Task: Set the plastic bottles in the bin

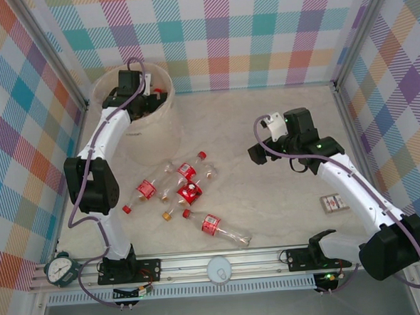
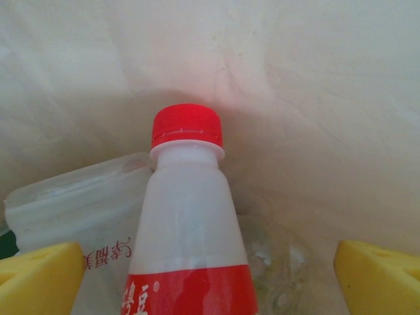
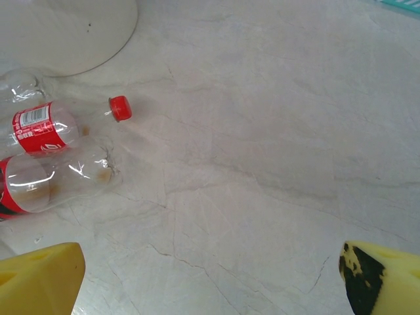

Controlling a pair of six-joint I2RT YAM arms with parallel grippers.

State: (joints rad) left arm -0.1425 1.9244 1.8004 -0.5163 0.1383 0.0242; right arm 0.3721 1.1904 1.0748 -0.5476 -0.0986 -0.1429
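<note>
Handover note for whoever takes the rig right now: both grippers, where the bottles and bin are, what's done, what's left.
Left gripper: open, down inside the bin, a red-capped bottle between its jaws but not gripped.
Right gripper: open, empty, over bare table right of the loose bottles.
Done: the red-capped bottle is in the bin.
Left: several loose bottles lie on the table in front of the bin.

Red Chinese characters on whitish plastic cup (image 2: 73,215), white ones on label of red-capped bottle (image 2: 187,223); cropped, unreadable.
</note>
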